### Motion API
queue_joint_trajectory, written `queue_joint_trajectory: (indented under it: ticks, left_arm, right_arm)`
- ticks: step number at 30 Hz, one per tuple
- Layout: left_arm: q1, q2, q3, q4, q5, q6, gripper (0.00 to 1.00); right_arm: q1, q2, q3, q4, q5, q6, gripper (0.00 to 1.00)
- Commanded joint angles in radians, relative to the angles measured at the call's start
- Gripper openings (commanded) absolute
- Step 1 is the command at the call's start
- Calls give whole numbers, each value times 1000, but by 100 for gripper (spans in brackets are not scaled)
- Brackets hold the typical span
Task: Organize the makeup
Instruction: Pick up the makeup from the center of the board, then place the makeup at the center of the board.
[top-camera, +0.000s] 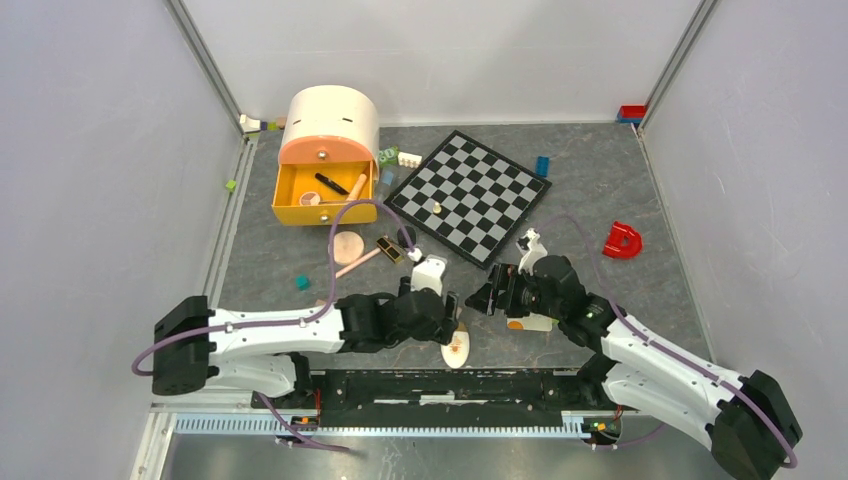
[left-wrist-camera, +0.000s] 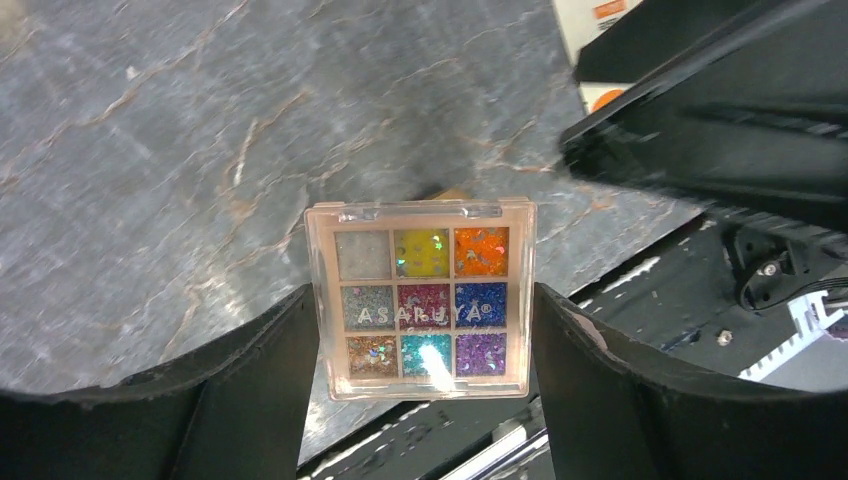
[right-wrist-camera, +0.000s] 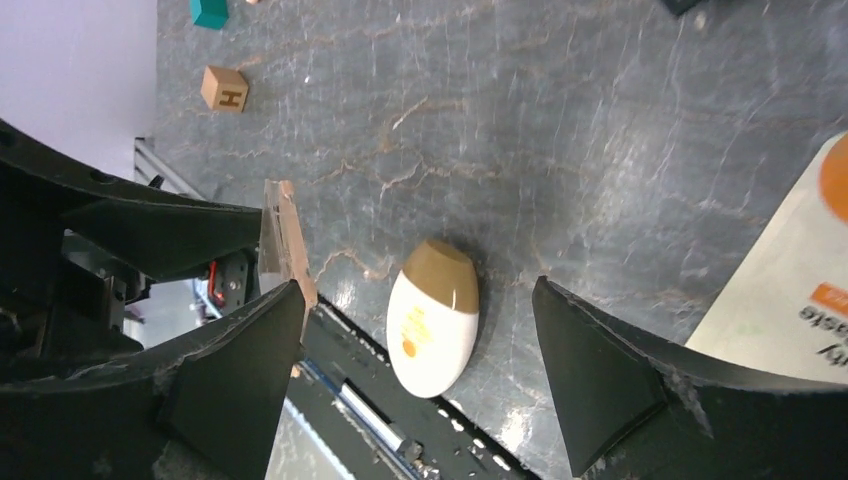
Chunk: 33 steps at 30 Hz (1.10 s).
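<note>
Makeup lay partly sorted on the grey marbled bench (top-camera: 620, 170). Nearest the arms' bases, a cream oval tube (right-wrist-camera: 433, 318) with a tan cap lay flat at the bench's front edge. The right arm's fingers (right-wrist-camera: 610, 380) stood spread wide in the air behind it and to its right, touching nothing. To the right of the tube lay the white-orange sachet (top-camera: 530, 322).

The left arm's fingers (left-wrist-camera: 250, 400) were clenched on the two side edges of the multicolour eyeshadow palette (left-wrist-camera: 420, 300). Its nine glitter pans faced the wrist camera, and it appeared lifted off the bench near that front edge.

Farther back, a round peach compact (top-camera: 348, 245), a brush (top-camera: 358, 262) and a small palette (top-camera: 390, 250) lay loose. Beyond them the yellow drawer (top-camera: 305, 215) of a round peach-and-white organiser (top-camera: 330, 120) stood open, holding a black pencil (top-camera: 332, 184) and other small items. A chessboard (top-camera: 470, 195) lay to its right.

The step in hand looked like passing the eyeshadow palette to the right arm. That called for a short move right to the right arm's open fingers, then a release once they had gripped the palette.
</note>
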Motion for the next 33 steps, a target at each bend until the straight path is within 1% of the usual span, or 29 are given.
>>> queue_joint_trajectory:
  ticks: [1, 4, 9, 14, 22, 28, 33]
  left_arm:
    - [-47, 70, 100, 93, -74, 79, 63]
    - [-65, 118, 128, 118, -75, 94, 63]
    - [-78, 182, 162, 128, -64, 96, 63]
    - [-80, 194, 159, 137, -71, 95, 63]
    - [-81, 198, 153, 139, -82, 90, 63]
    - [-81, 186, 148, 135, -128, 92, 63]
    - [-80, 171, 147, 113, -179, 85, 64]
  right_arm:
    - [0, -14, -45, 97, -86, 118, 90]
    - [-1, -22, -70, 140, -103, 138, 87]
    - [-2, -40, -87, 146, -98, 152, 83]
    - [0, -53, -92, 135, -94, 144, 79]
    - [0, -45, -114, 142, -90, 145, 76]
    - [0, -41, -112, 108, -80, 118, 80]
    - [-2, -48, -97, 25, -34, 81, 89]
